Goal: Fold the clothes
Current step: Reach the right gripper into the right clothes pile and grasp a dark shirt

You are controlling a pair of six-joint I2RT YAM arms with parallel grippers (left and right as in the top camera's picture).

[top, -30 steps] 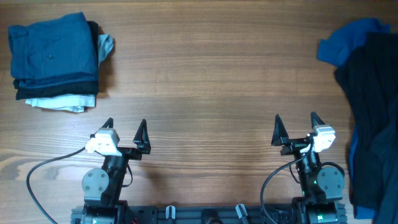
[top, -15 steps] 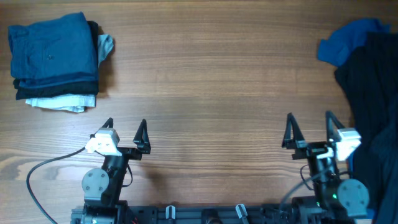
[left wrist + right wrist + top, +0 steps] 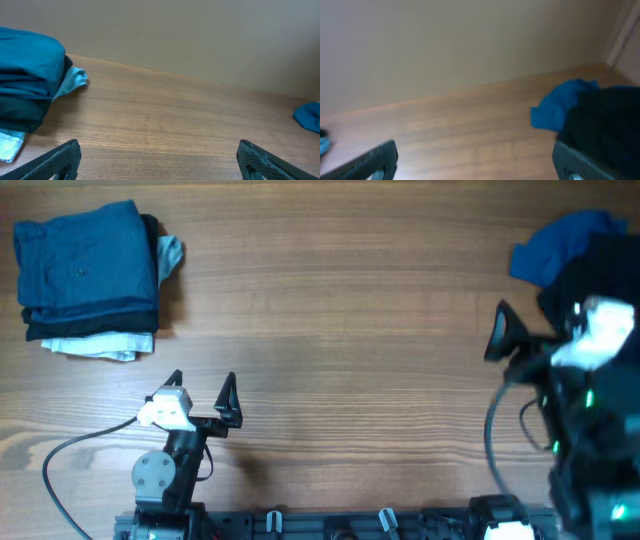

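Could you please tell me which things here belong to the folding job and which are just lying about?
For the job: dark navy shirt, blue garment beside it, folded stack of clothes.
Just lying about: nothing.

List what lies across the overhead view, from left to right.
Folded stack of clothes → left gripper. At the right edge, the right gripper overlaps the unfolded heap of blue and dark clothes, so the order of those two is unclear.
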